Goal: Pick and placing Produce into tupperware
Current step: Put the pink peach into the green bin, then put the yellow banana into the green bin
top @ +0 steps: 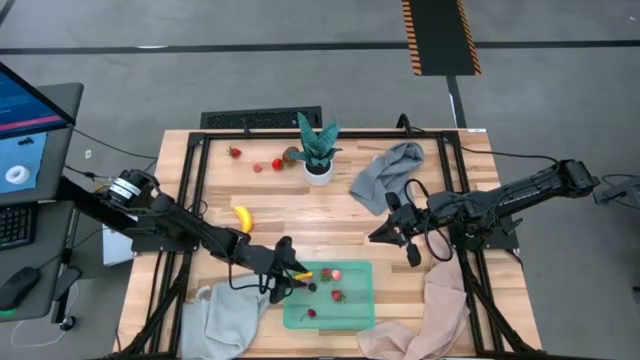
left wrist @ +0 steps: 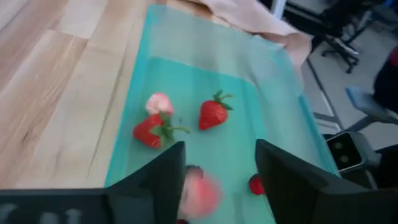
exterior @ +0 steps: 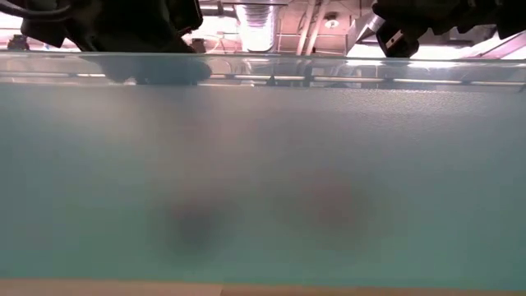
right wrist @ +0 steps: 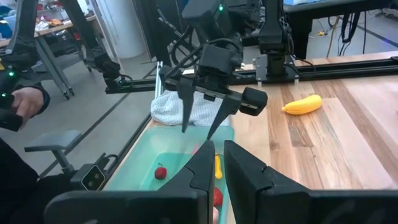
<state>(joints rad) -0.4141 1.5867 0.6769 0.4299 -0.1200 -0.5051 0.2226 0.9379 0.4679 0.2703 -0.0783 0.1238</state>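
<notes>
left gripper [top: 300,279] over tupperware [top: 355,310], jaws spread, dropping pink piece [left wrist: 200,191]; right gripper [top: 393,232] jaws slightly apart; banana [top: 242,218] probably next.

Two dark jointed arms [top: 180,225], black cables, seemingly matte fingers [left wrist: 158,180]

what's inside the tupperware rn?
Inside the tupperware: two strawberries, a pale pink piece, a small red piece and a blurred pink-red piece between the left gripper fingers. The fingers cover part of the floor; the low view shows only the tub's wall.
</notes>
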